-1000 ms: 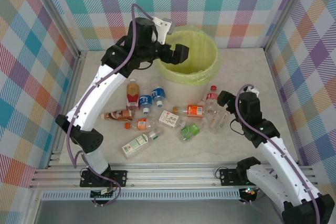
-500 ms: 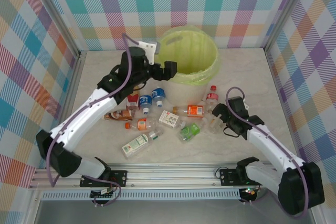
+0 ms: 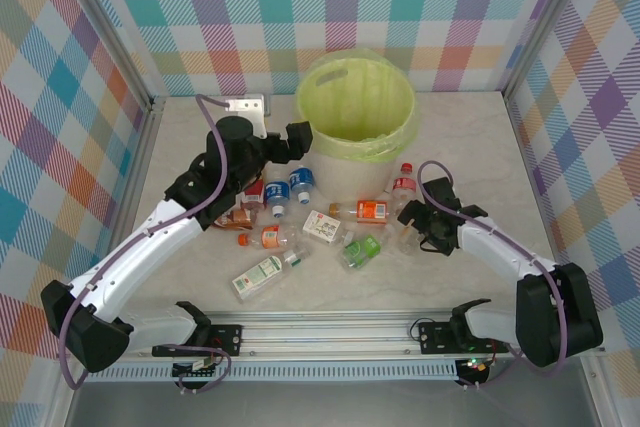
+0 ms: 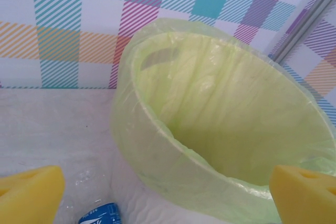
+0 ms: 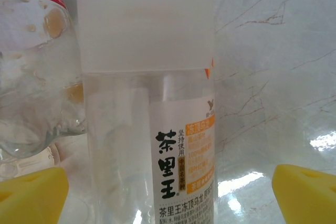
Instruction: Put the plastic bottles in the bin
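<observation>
The left arm has pulled back from above the bin (image 3: 356, 153) and sunk toward the table (image 3: 470, 137). The right arm has stretched forward and low into the right-hand cluster.

The left gripper (image 3: 297, 139) hangs just beside the bin's left wall, jaws spread wide and empty. A blue bottle (image 3: 300, 182) lies just under it, and its label peeks into the left wrist view.

The right gripper (image 3: 412, 219) is also spread. Its yellow pads (image 5: 32, 192) stand on either side of a white-capped tea bottle (image 5: 152, 129) without touching it. A cola bottle (image 5: 31, 61) rests against that bottle's left side.

As for progress, I'd say very little is settled. About a dozen bottles (image 3: 320, 225) lie scattered on the table in front of the bin. The liner looks bare from the left wrist view, though I can't see the very bottom. Nearly the whole pile seems left to move. The tea bottle looks like the next pick, and the left arm is not yet placed for the blue one.
</observation>
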{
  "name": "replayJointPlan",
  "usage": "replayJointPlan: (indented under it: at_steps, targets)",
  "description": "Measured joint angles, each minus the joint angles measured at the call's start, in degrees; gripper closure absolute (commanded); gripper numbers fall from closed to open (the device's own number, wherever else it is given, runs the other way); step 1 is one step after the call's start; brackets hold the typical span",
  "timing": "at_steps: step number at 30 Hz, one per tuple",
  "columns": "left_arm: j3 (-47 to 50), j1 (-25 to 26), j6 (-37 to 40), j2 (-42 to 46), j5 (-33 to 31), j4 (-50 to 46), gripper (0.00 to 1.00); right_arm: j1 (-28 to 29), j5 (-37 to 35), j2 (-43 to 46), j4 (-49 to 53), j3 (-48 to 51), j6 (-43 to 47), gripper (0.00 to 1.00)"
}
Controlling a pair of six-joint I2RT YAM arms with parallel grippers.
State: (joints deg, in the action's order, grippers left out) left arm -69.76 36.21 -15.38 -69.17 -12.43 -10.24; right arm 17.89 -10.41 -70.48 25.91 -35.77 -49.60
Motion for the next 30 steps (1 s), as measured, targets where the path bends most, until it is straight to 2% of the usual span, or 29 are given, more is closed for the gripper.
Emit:
replayJointPlan:
  at_steps: [18, 26, 30]
  targets:
    - [1.92, -1.86, -2.51, 0.02, -4.24, -1.9, 0.0, -0.63, -2.19, -7.15, -4.0, 0.66, 2.49, 0.29]
    - [2.93, -2.19, -3.82, 0.04, -4.81, -1.97, 0.0, -0.63, -3.98, -5.05, -5.4, 2.91, 2.51, 0.37]
    - [3.5, -2.29, -4.81, 0.13, -5.27, -1.68, 0.0, -0.63, -5.38, -0.9, -5.27, 4.76, 3.04, 0.42]
